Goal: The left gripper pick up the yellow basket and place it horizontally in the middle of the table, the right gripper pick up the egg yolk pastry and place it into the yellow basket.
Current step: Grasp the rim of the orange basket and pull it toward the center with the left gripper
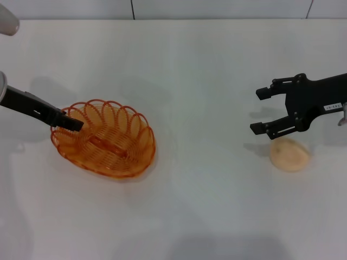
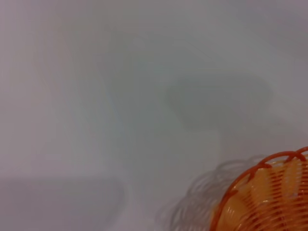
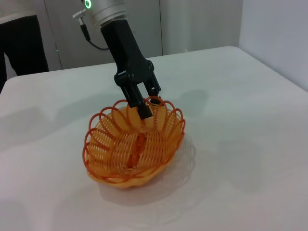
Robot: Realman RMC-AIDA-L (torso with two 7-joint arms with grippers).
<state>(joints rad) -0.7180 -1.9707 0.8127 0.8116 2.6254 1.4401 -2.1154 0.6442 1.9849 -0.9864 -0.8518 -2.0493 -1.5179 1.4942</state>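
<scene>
The yellow basket sits left of the table's middle and looks tilted, with its far rim raised; it also shows in the left wrist view and the right wrist view. My left gripper reaches in from the left and is closing on the basket's rim, one finger inside and one outside, as the right wrist view shows. The egg yolk pastry lies on the white table at the right. My right gripper is open and empty, just behind and left of the pastry, apart from it.
The table's far edge meets a wall at the back. Grey panels and a person in dark trousers stand beyond the table in the right wrist view. Bare tabletop lies between the basket and the pastry.
</scene>
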